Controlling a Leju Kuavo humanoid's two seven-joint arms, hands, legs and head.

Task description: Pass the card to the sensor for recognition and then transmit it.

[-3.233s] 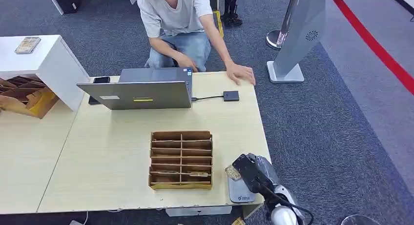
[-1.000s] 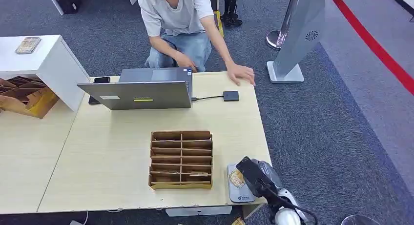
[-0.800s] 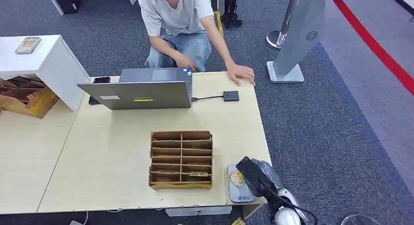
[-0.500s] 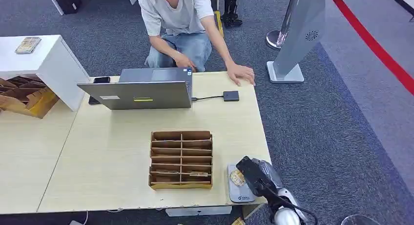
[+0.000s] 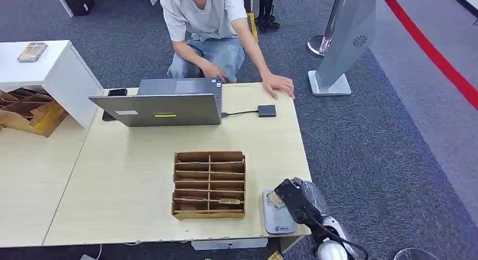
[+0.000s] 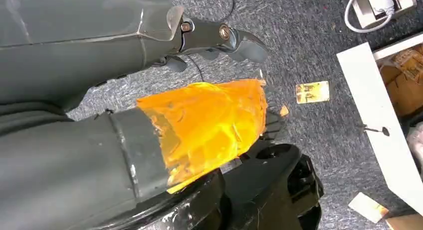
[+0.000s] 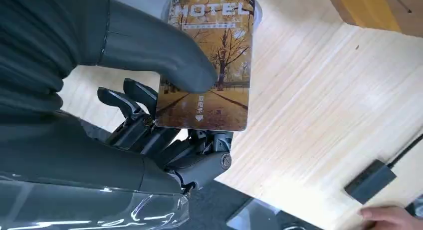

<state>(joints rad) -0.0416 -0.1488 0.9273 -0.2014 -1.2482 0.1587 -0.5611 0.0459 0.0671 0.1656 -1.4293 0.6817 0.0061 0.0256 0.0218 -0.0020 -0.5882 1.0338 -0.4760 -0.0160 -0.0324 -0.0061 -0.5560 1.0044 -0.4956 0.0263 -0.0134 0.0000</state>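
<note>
My right hand [image 5: 294, 197] hovers at the table's near right corner, holding a yellow-brown HOTEL card [image 5: 275, 199] just above the grey sensor pad [image 5: 276, 219]. In the right wrist view the thumb [image 7: 164, 55] presses on the card [image 7: 212, 65], the darker fingers [image 7: 144, 125] support it from behind, and the sensor pad [image 7: 167, 5] lies past the card's far end. My left hand [image 6: 219, 35] hangs over the carpet and holds nothing, its fingers loosely extended.
A wooden slotted organizer [image 5: 209, 184] stands just left of the sensor. Across the table are a laptop [image 5: 163, 105] and a small black device [image 5: 266, 110] on a cable. A person crouches behind the table with a hand [image 5: 279, 85] on its far corner. Loose cards [image 6: 312, 92] lie on the floor.
My right hand lowered the card onto the sensor pad, held it there, and has now shifted it slightly to the right. The person has stayed in place.
</note>
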